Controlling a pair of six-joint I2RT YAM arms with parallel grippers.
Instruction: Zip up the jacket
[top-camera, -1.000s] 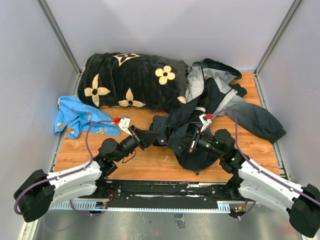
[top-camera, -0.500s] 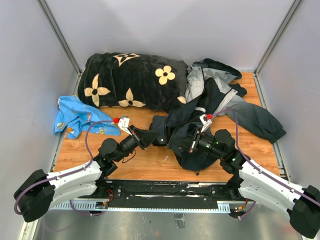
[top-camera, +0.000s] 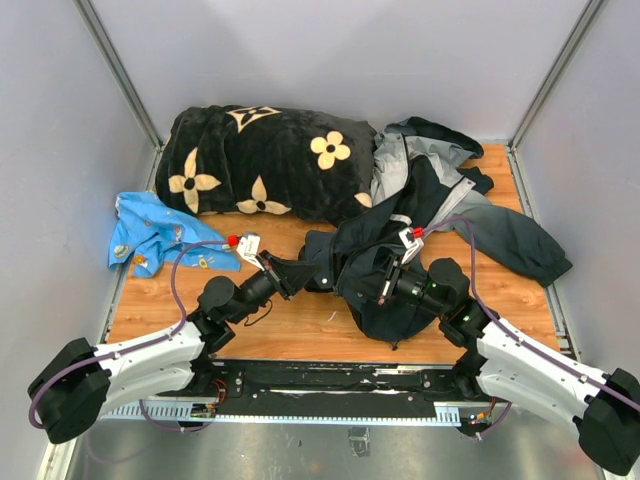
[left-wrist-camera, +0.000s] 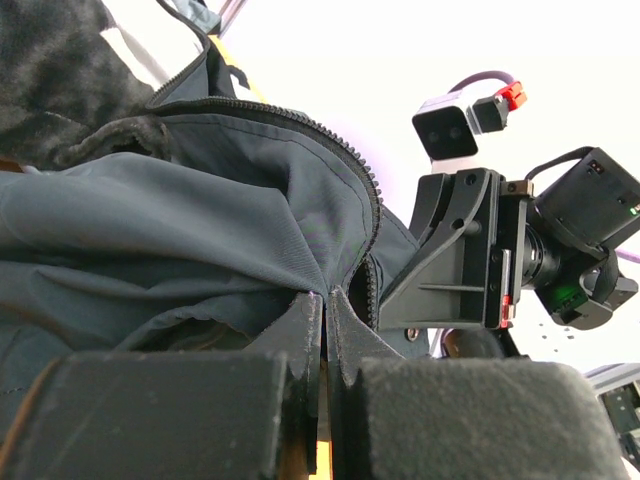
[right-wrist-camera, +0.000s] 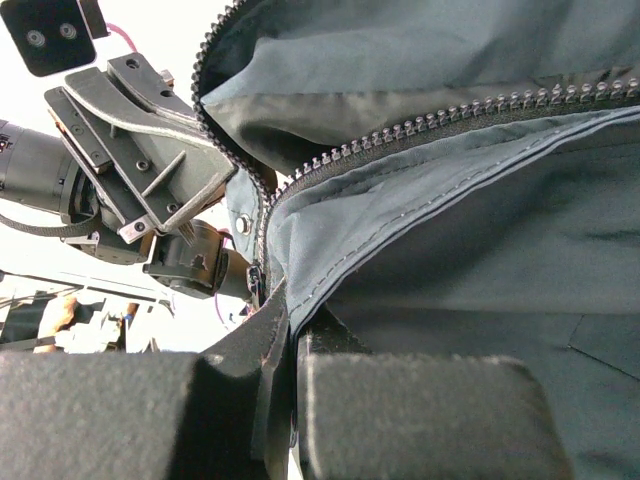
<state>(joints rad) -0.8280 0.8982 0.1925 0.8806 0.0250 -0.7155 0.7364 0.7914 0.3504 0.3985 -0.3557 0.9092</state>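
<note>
While the jacket (top-camera: 510, 240) lies in a crumpled heap on the right half of the wooden table (top-camera: 290, 325), both claws meet at its near edge, close to the middle of the front. The left claw (top-camera: 318, 274) is closed tight and pinches a fold of the dark cloth, seen from the left wrist as a thin edge squeezed between the two black pads (left-wrist-camera: 300, 340). The right claw (top-camera: 368, 282) is closed too and grips the other side of the front, just beside the left one. From the right wrist, the zipper teeth (right-wrist-camera: 450, 115) run in two rows that stand apart, so the front is open. One sleeve reaches almost to the right edge of the table, and the grey part is bunched up near the back right corner. A black blanket with cream flowers (top-camera: 260, 155) fills the back left and touches the jacket. A small blue cloth (top-camera: 150, 235) sits by the left edge. Bare wood shows in front of the blanket and along the near side, under the left arm.
</note>
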